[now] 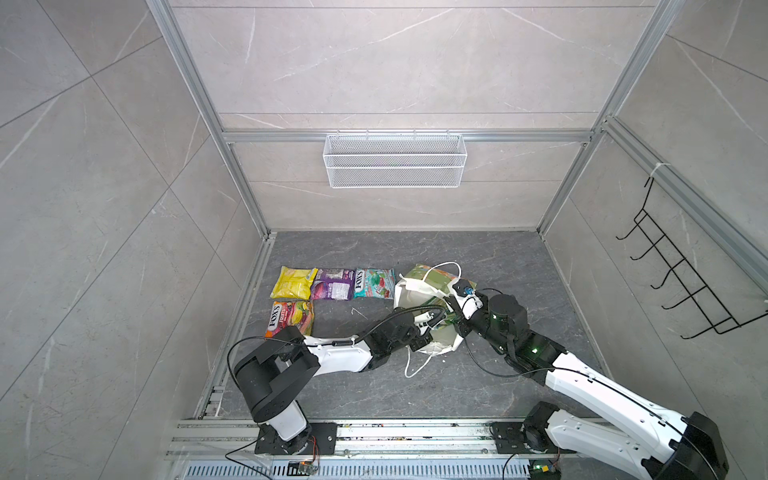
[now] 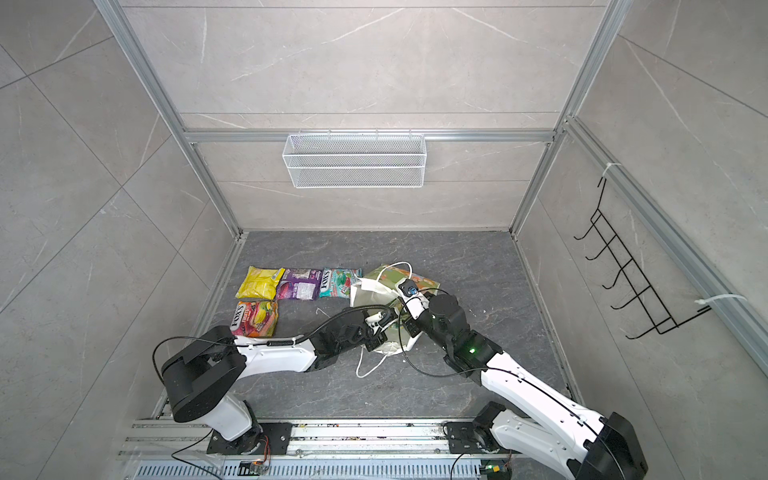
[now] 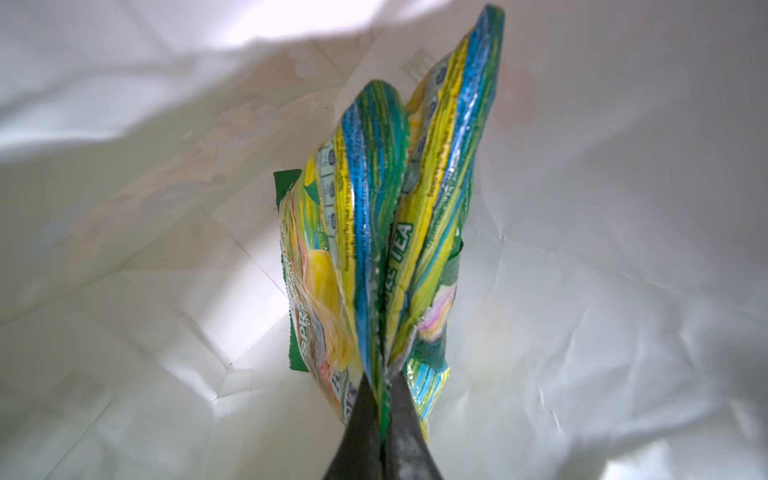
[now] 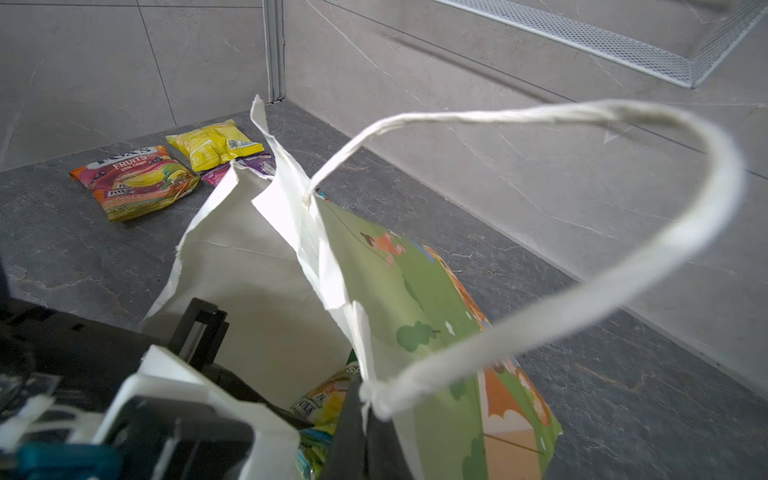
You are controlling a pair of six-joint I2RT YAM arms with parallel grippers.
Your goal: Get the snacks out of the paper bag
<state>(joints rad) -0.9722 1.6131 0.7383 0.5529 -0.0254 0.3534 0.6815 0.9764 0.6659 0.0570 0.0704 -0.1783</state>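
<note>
The paper bag [image 1: 415,297] [image 2: 370,291] lies on its side on the dark floor, mouth toward the arms. My left gripper [image 3: 383,386] reaches inside it, shut on the edge of a green-yellow snack packet [image 3: 370,216]; a second similar packet [image 3: 449,137] leans against it. My right gripper [image 4: 365,415] is shut on the bag's rim [image 4: 332,266] beside the cord handle [image 4: 623,266]. Left of the bag lie the yellow [image 1: 292,283], purple [image 1: 333,284], teal-red [image 1: 374,282] and orange-red [image 1: 289,318] snacks. In both top views the fingertips of the right gripper show at the bag's rim.
A white wire mesh basket [image 1: 395,160] hangs on the back wall and a black hook rack [image 1: 681,274] on the right wall. The bag's other cord handle [image 1: 415,365] trails on the floor toward the front. Aluminium rails [image 1: 374,436] edge the front.
</note>
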